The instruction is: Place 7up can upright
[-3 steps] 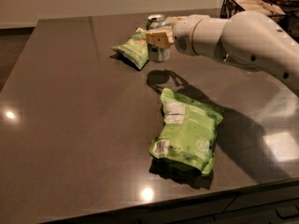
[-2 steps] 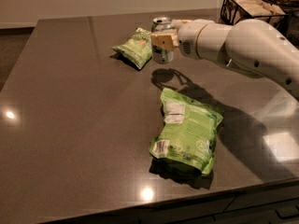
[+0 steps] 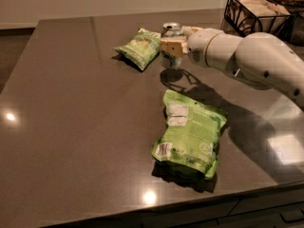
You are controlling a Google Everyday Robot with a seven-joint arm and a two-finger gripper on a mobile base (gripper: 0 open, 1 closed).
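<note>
7up can upright, clasped by pincer, beside small snack bag

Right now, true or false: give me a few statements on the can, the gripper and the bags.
1. The 7up can is upright. True.
2. The gripper hangs over the near bag, away from the can. False: it is at the far side of the table, shut on the can's body.
3. Two green bags lie on the table. True: a small bag and a large bag.
4. The small bag is right of the can in the camera view. False: it lies to the can's left.
5. The large bag touches the can. False: they are apart, with the large bag nearer the camera.
</note>
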